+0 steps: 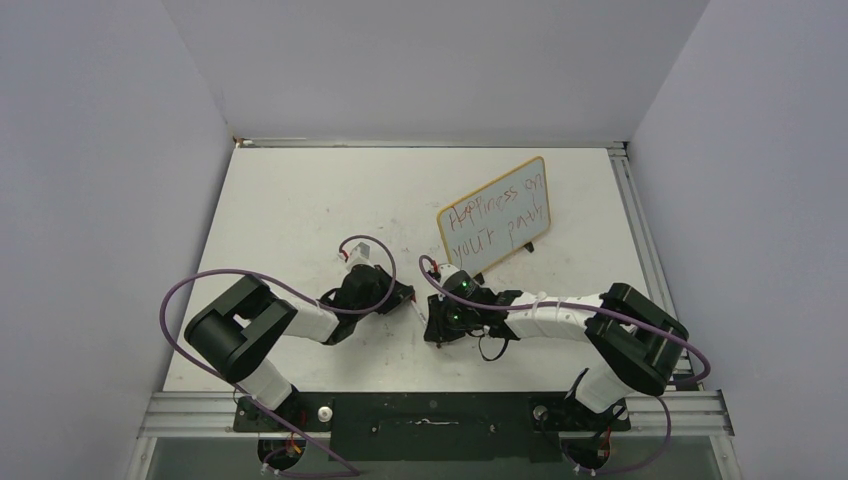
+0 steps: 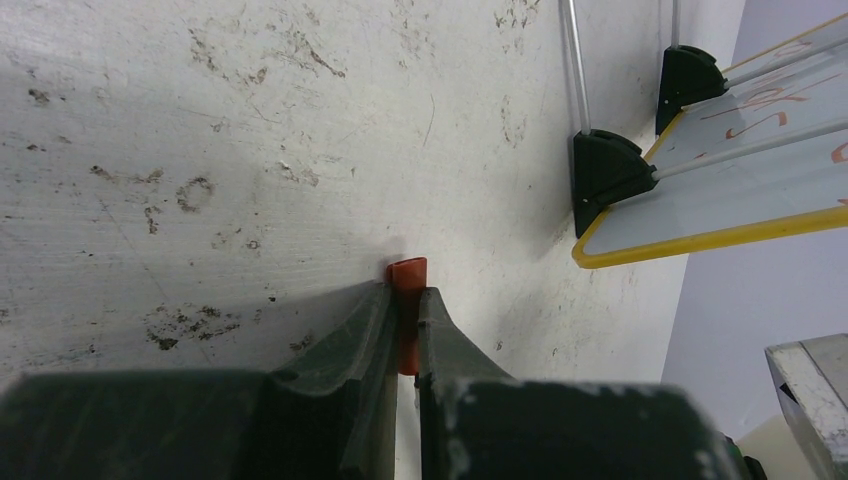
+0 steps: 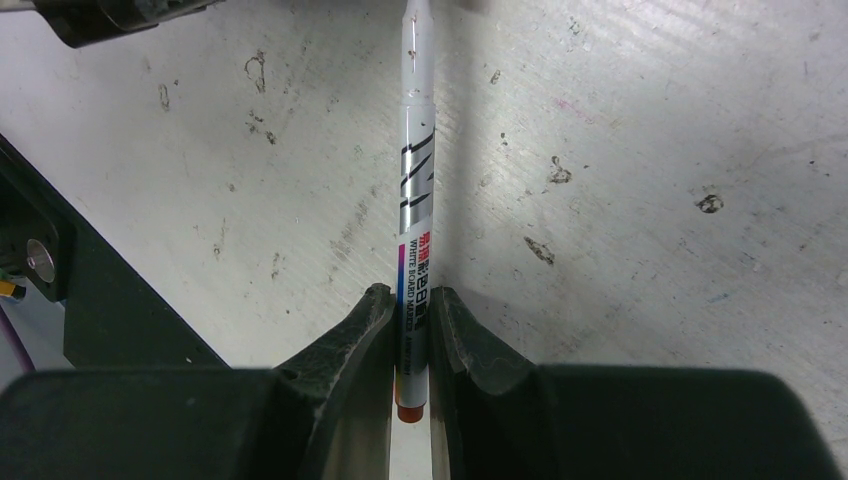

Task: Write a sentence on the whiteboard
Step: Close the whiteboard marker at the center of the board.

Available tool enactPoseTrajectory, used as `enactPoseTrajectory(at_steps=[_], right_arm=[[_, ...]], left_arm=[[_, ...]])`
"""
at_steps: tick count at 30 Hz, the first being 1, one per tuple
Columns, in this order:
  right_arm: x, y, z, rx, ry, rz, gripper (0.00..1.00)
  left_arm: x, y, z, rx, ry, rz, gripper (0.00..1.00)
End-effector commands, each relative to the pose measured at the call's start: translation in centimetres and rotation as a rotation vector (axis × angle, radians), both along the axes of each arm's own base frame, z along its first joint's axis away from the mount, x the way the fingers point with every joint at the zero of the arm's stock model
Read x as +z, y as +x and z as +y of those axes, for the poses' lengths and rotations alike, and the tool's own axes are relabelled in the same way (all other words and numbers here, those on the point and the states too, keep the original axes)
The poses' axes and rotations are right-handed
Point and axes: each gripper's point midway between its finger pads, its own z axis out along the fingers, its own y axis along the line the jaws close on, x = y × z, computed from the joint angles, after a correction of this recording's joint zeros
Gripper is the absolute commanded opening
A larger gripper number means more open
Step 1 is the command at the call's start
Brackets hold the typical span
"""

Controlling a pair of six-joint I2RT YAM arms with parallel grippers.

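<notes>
The whiteboard [image 1: 497,215] stands tilted at the back right of the table, with the sentence [image 1: 500,208] in red on it in two lines. Its yellowish frame [image 2: 700,238] and black feet [image 2: 605,172] show in the left wrist view. My left gripper [image 1: 405,298] [image 2: 405,292] is shut on a small red marker cap [image 2: 407,274] just above the table. My right gripper [image 1: 432,322] [image 3: 411,305] is shut on a white whiteboard marker [image 3: 414,190], which points away toward the left gripper. The marker's far end runs out of the right wrist view.
The white tabletop [image 1: 300,210] is scuffed and stained. Grey walls enclose it on three sides, and a metal rail [image 1: 640,230] runs along the right edge. The two arms meet at the table's near middle, close in front of the board.
</notes>
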Motion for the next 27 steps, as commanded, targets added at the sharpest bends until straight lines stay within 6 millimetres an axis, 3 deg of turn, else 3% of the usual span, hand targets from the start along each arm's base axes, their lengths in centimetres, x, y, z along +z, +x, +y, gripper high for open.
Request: enactPoseTrajectory(at_steps=[1, 9, 27], right_arm=[[0.6, 0.3, 0.8, -0.001, 0.008, -0.019, 0.05], [0.6, -0.6, 0.4, 0.01, -0.021, -0.008, 0.05], [0.1, -0.5, -0.4, -0.025, -0.07, 0.002, 0.05]], left_arm=[[-2.0, -1.4, 1.1, 0.0, 0.051, 0.052, 0.0], [-1.7, -1.2, 1.0, 0.004, 0.045, 0.046, 0.0], [-1.2, -1.1, 1.3, 0.02, 0.039, 0.032, 0.0]])
